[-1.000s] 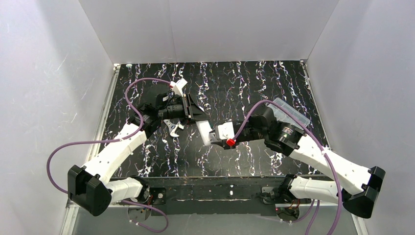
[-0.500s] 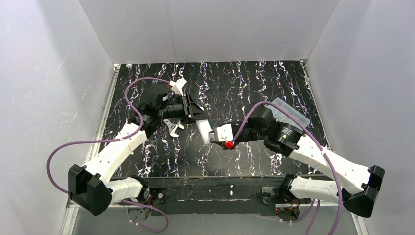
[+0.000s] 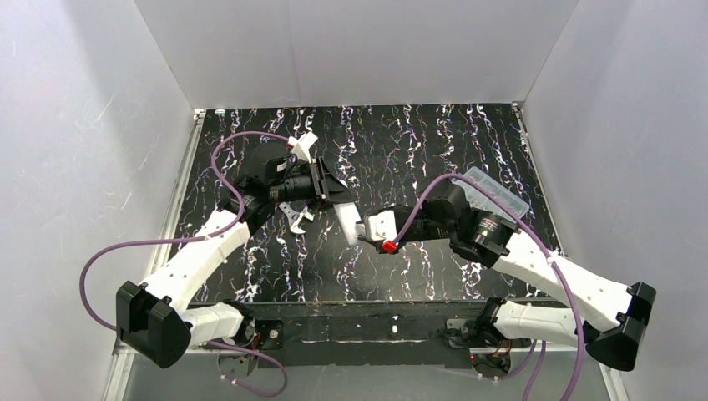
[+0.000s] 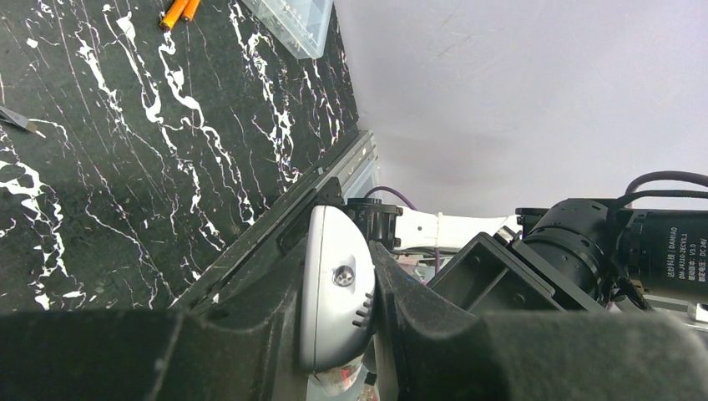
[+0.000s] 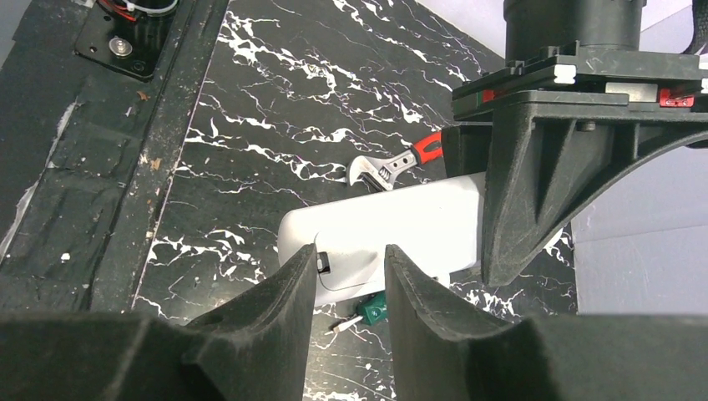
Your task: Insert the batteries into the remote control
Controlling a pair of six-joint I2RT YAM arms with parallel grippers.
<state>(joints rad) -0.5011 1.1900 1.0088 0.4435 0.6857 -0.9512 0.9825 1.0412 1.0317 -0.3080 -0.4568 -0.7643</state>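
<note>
White walls (image 3: 376, 50) enclose the black marbled table (image 3: 434, 142). Above its middle, the left fingers (image 4: 409, 309) clamp the remote control (image 5: 392, 230), its long axis level and its free end near the half-open right fingers (image 5: 292, 292). The batteries (image 4: 179, 10) lie on the table.

A bench (image 3: 417, 150) with a black top veined in white, like marble, stands inside a plain white booth. A back wall (image 3: 351, 50), a left wall (image 3: 75, 150) and a right wall (image 3: 618, 125) rise from its edges, all bare and matt. A grey metal rail (image 3: 179, 209) runs along the bench's left edge and a black strip (image 3: 376, 322) along its near edge, under soft, even light.
</note>
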